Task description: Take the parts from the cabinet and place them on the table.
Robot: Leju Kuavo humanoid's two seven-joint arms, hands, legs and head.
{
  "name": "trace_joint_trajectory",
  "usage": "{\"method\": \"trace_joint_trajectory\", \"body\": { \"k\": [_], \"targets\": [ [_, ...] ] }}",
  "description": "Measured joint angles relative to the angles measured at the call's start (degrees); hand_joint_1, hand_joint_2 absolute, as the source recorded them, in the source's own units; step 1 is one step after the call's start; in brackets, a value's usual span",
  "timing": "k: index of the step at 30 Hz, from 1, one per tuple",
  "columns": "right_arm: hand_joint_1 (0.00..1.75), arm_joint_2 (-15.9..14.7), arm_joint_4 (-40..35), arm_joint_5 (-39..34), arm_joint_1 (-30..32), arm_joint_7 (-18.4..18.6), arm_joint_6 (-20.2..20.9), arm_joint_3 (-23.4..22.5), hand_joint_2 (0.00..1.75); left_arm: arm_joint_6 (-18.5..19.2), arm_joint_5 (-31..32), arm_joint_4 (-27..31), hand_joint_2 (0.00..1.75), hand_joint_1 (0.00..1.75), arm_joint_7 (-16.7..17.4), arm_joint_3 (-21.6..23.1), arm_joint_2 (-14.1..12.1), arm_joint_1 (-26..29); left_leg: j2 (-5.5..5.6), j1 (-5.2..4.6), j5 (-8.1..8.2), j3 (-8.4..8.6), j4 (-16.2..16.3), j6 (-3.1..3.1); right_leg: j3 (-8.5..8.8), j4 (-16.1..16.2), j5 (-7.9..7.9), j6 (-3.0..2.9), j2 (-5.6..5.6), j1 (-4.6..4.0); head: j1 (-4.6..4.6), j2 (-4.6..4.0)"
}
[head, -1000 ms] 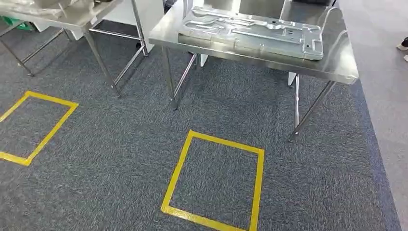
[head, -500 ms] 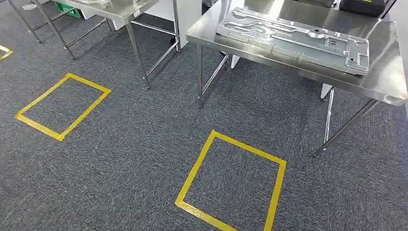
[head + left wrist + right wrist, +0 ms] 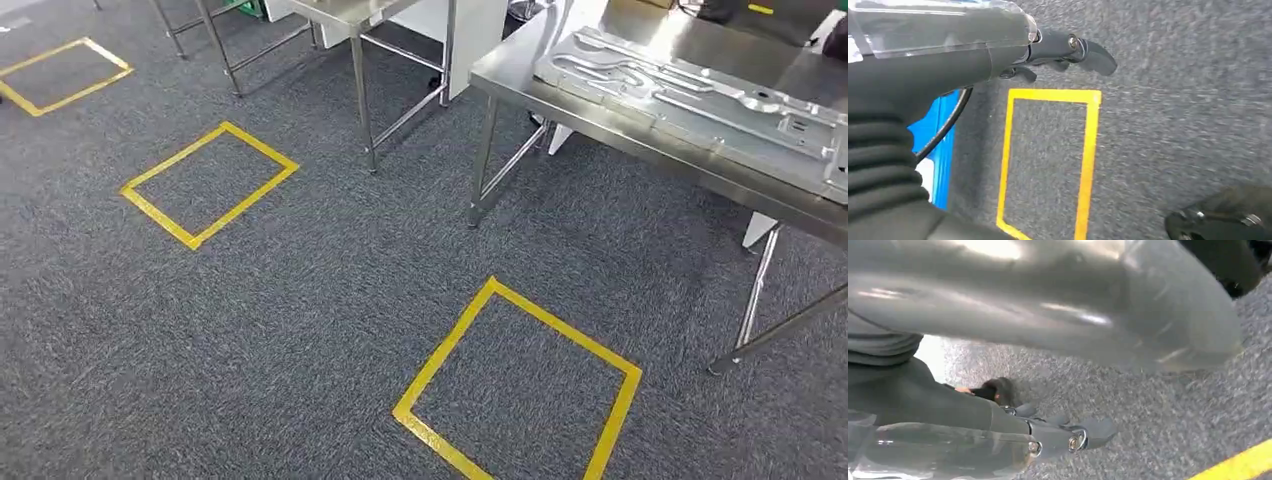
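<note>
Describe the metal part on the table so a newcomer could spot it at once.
Look to the steel table at the head view's upper right. On its top lies a long, flat silver stamped panel with raised ribs and cut-outs, the only embossed piece on that smooth surface.

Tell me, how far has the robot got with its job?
One metal part already lies on the steel table. Nothing is in hand: the left hand and right hand hang over the carpet without a part. Any further parts remain to be fetched; no cabinet is visible.
</note>
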State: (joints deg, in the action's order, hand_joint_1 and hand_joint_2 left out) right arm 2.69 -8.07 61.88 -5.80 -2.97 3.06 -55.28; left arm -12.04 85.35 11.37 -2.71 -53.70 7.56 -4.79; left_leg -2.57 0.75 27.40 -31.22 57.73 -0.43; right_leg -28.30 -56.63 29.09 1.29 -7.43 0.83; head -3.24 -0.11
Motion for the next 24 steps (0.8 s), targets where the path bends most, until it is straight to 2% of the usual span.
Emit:
{"method": "trace_joint_trajectory", "body": {
  "k": [1, 2, 3, 4, 5, 6, 7, 8, 9, 10, 11, 12, 13, 14, 16, 17, 21, 22, 23, 24],
  "targets": [
    [0.00, 0.00, 0.00, -0.04, -0.21, 0.43, -0.22, -0.02, 0.00, -0.11, -0.11, 0.00, 0.00, 0.00, -0.46, 0.00, -0.17, 0.23, 0.61, -0.08, -0.20, -0.12, -0.20, 0.49, 0.15, 0.15, -0.08, 0.37, -0.58, 0.09, 0.00, 0.00],
    [0.00, 0.04, 0.02, -0.04, -0.15, 0.61, -0.37, -0.02, 0.00, -0.28, -0.33, 0.00, 0.00, 0.00, -1.04, 0.00, -0.22, 0.30, 1.22, 0.35, -0.70, 0.25, -0.64, 1.08, 0.16, -0.12, 0.36, 0.94, 0.77, 0.50, 0.00, 0.00],
    [0.00, 0.32, 0.02, -0.02, -0.07, 0.61, -0.46, -0.02, 0.00, -0.46, -0.39, 0.00, 0.00, 0.00, -1.57, 0.00, -0.28, 0.31, 1.75, 0.33, -0.84, 0.10, -0.69, 1.31, -0.37, -1.51, 1.79, 1.08, 3.85, 0.58, 0.00, 0.00],
    [0.00, 0.57, 0.02, 0.00, 0.08, 0.54, -0.61, -0.02, 0.00, -0.63, -0.46, 0.00, 0.00, 0.00, -2.30, 0.00, -0.26, 0.11, 2.26, 0.32, -1.05, -0.15, -0.68, 1.63, -2.08, -5.13, 4.36, 1.11, 5.83, 0.60, 0.00, 0.00],
    [0.00, 0.66, 0.02, 0.13, 0.21, 0.41, -0.85, -0.04, 0.00, -0.92, -0.55, 0.00, 0.00, 0.00, -3.21, 0.00, -0.09, -0.08, 2.93, 0.21, -1.14, -0.37, -0.67, 1.78, -4.65, -10.54, 7.08, 1.15, 6.77, 0.54, 0.00, 0.00],
    [0.00, 0.68, 0.02, 0.18, 0.31, 0.35, -0.96, -0.04, 0.00, -1.13, -0.59, 0.00, 0.00, 0.00, -3.69, 0.00, 0.04, -0.15, 3.67, 0.12, -1.19, -0.52, -0.63, 1.85, -7.01, -15.30, 8.86, 1.13, 7.03, 0.48, 0.00, 0.00],
    [0.00, 0.74, 0.02, 0.24, 0.39, 0.33, -1.00, -0.04, 0.00, -1.20, -0.59, 0.00, 0.00, 0.00, -3.98, 0.00, 0.20, -0.15, 4.44, -0.01, -1.22, -0.57, -0.61, 1.89, -8.75, -18.48, 9.28, 1.03, 7.11, 0.48, 0.00, 0.00],
    [0.00, 0.74, 0.02, 0.24, 0.45, 0.33, -1.09, -0.04, 0.00, -1.20, -0.59, 0.00, 0.00, 0.00, -4.11, 0.00, 0.29, -0.15, 5.10, -0.08, -1.23, -0.52, -0.60, 1.90, -9.11, -18.73, 8.45, 0.89, 7.16, 0.48, 0.00, 0.00],
    [0.00, 0.74, 0.02, 0.37, 0.48, 0.33, -1.27, -0.04, 0.00, -1.20, -0.63, -0.02, 0.00, 0.00, -4.31, 0.00, 0.33, -0.14, 6.02, -0.16, -1.23, -0.41, -0.59, 1.89, -8.17, -16.09, 5.94, 0.58, 7.29, 0.45, 0.00, 0.00],
    [0.00, 0.74, 0.00, 0.53, 0.47, 0.22, -1.62, -0.04, 0.00, -1.18, -0.70, 0.00, 0.00, 0.00, -4.63, 0.00, 0.52, -0.16, 6.77, -0.23, -1.24, -0.27, -0.59, 1.87, -6.35, -11.64, 3.05, 0.22, 7.63, 0.40, 0.00, 0.00],
    [0.00, 0.74, -0.02, 0.74, 0.46, -0.05, -2.03, -0.04, 0.00, -1.16, -0.87, 0.00, 0.00, 0.00, -5.16, 0.00, 0.77, -0.29, 7.63, -0.28, -1.28, -0.15, -0.59, 1.80, -3.86, -5.75, -0.13, -0.32, 8.89, 0.28, 0.00, 0.00],
    [0.00, 0.74, -0.07, 0.79, 0.52, -0.24, -2.27, -0.04, 0.00, -1.14, -0.98, -0.02, 0.00, 0.00, -5.40, 0.00, 1.05, -0.47, 8.25, -0.12, -1.34, -0.31, -0.61, 1.70, -2.40, -1.70, -1.49, -0.91, 11.72, 0.18, 0.00, 0.00],
    [0.00, 0.77, -0.18, 0.79, 0.55, -0.51, -2.49, -0.04, 0.00, -1.05, -1.12, -0.04, 0.00, 0.00, -5.55, 0.00, 1.47, -0.78, 8.82, -0.58, -1.30, -0.56, -0.26, 1.21, -2.07, -0.48, -0.95, -1.29, 12.93, 0.34, 0.00, 0.00],
    [0.00, 0.85, -0.24, 0.83, 0.37, -1.03, -2.53, -0.07, 0.00, -1.20, -1.44, -0.04, 0.00, 0.00, -5.83, 0.00, 1.70, -1.02, 9.44, -0.10, -1.52, -0.95, -0.39, 0.76, -2.12, -0.69, -0.98, -1.17, 12.01, 0.02, 0.00, 0.00],
    [0.00, 0.85, -0.46, 1.29, 0.02, -2.16, -2.56, -0.04, 0.00, -1.42, -1.99, -0.04, 0.00, 0.00, -5.88, 0.00, 2.16, -0.98, 10.65, 0.25, -1.79, -1.18, -0.71, -0.02, -2.12, -0.64, -1.00, -1.53, 11.21, -0.27, 0.00, 0.00],
    [0.00, 0.85, -0.52, 1.49, -0.03, -2.47, -2.60, -0.02, 0.00, -1.42, -2.05, -0.04, 0.00, 0.00, -5.50, -0.04, 2.19, -0.83, 10.85, -0.01, -1.74, -1.26, -0.72, -0.42, -1.77, 0.27, -1.41, -1.78, 10.49, 0.15, 0.00, 0.00],
    [0.00, 0.85, -0.55, 1.51, -0.02, -2.51, -2.62, 0.00, 0.00, -1.42, -2.05, -0.04, 0.00, 0.00, -5.42, -0.04, 2.19, -0.84, 10.70, -0.03, -1.71, -1.22, -0.63, -0.40, -1.76, 0.35, -1.46, -1.80, 10.44, 0.25, 0.00, 0.00],
    [0.00, 0.85, -0.55, 1.51, -0.02, -2.54, -2.62, 0.00, 0.00, -1.42, -2.05, -0.04, 0.00, 0.00, -5.29, -0.04, 2.21, -0.83, 10.23, -0.01, -1.62, -1.15, -0.36, -0.30, -1.69, 0.56, -1.60, -1.89, 10.32, 0.51, -0.02, 0.00],
    [0.00, 0.85, -0.57, 1.55, 0.21, -2.84, -2.86, 0.00, 0.00, -0.98, -1.97, -0.07, 0.00, 0.00, -3.54, -0.04, 2.30, -0.61, 4.35, -0.20, 2.02, -3.61, 4.77, -0.48, -1.21, 1.06, -1.62, -2.42, 8.58, 0.16, -0.02, 0.00],
    [0.00, 0.83, -0.59, 1.46, 0.49, -2.84, -3.08, 0.00, 0.00, -0.55, -1.90, -0.07, 0.00, 0.00, -2.33, -0.04, 2.34, -0.63, 3.72, -0.12, 4.31, -5.58, 8.87, -0.66, -1.20, 1.02, -1.56, -2.50, 7.67, 0.04, -0.04, 0.00]
  ]
}}
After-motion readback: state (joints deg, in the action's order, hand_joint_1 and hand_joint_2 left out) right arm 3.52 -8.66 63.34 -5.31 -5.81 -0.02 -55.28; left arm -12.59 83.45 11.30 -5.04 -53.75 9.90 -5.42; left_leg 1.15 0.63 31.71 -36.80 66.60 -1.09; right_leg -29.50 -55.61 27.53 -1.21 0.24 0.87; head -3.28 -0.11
